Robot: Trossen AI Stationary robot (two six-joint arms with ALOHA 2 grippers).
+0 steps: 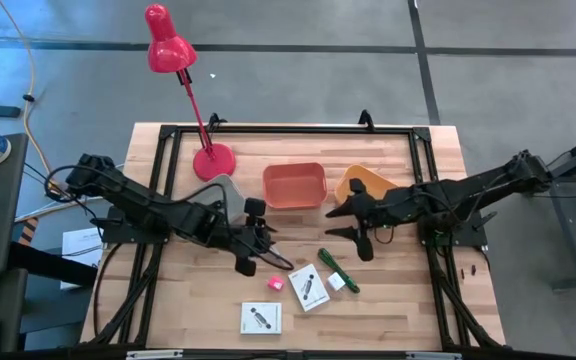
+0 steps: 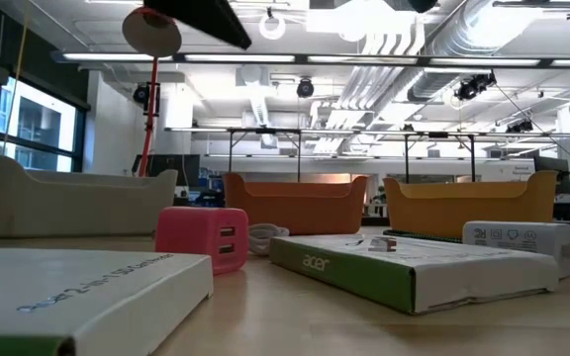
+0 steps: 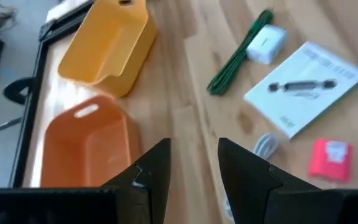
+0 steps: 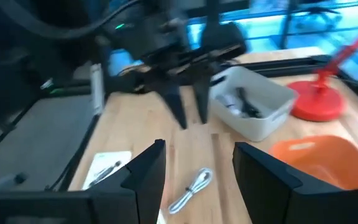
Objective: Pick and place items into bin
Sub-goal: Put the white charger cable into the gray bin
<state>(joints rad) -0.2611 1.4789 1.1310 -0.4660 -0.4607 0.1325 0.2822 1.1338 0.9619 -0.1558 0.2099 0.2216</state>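
My left gripper point(image 1: 253, 240) point(image 3: 194, 165) hovers open over the table's middle, above a coiled white cable point(image 3: 265, 147) point(image 4: 191, 190). My right gripper point(image 1: 340, 222) point(image 4: 194, 171) is open too, in front of the yellow bin point(image 1: 363, 185), pointing toward the left arm. Flat on the wood near the near edge lie two white cards point(image 1: 308, 287) point(image 1: 261, 317), a pink block point(image 1: 275, 284) point(image 2: 203, 237), a white block point(image 1: 337, 282) and a bundled green cable point(image 1: 338, 268) point(image 3: 238, 53). A grey bin point(image 4: 253, 102) holds dark pieces.
A red bin point(image 1: 294, 185) point(image 3: 86, 146) stands between the grey bin point(image 1: 226, 192) and the yellow one. A red desk lamp point(image 1: 213, 160) stands at the far left, its base beside the grey bin. A black frame point(image 1: 288, 128) borders the work area. Bare wood shows near the table's right side.
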